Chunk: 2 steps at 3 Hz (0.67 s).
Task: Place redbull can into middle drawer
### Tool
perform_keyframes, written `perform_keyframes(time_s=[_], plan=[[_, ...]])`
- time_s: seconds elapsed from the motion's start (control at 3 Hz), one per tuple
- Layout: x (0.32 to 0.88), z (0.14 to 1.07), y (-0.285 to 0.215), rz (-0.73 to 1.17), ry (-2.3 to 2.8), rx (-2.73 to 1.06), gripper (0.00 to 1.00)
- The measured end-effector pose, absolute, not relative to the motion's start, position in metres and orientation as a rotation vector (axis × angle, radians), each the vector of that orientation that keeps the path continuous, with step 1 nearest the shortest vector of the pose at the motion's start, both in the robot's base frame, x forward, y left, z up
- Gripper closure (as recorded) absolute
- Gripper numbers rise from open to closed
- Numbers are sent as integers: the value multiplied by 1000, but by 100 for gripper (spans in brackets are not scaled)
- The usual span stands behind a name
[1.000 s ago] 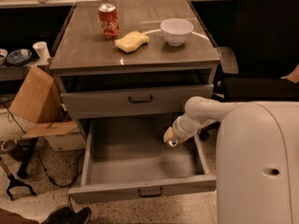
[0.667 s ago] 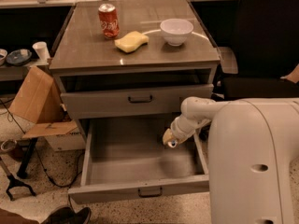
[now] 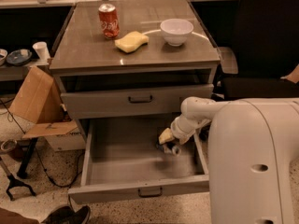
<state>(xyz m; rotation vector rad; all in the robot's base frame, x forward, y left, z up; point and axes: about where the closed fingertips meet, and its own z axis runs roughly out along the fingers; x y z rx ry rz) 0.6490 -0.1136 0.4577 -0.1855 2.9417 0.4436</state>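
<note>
The middle drawer [image 3: 122, 157] is pulled wide open, its grey floor bare on the left. My gripper [image 3: 167, 142] reaches down into its right rear part from the white arm [image 3: 201, 111]. A small silver-and-blue object, which looks like the redbull can [image 3: 174, 149], lies tilted right under the gripper's tip, at or just above the drawer floor. The gripper no longer holds it.
The upper drawer [image 3: 140, 100] stands slightly out above the gripper. On the tabletop are a red cola can [image 3: 108, 20], a yellow sponge [image 3: 131, 41] and a white bowl [image 3: 176, 31]. A cardboard box [image 3: 35, 101] and cables lie at the left. A dark chair [image 3: 261, 45] is at the right.
The gripper has opened inside the middle drawer. The silver-and-blue can now shows beneath its tip.
</note>
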Motion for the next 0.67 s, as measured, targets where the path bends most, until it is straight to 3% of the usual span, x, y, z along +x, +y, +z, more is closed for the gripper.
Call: perform_keyframes(time_s=[0.33,0.67], plan=[[649,458,-114,444,2942,-186,0],[649,458,-114,444,2942,-186,0]])
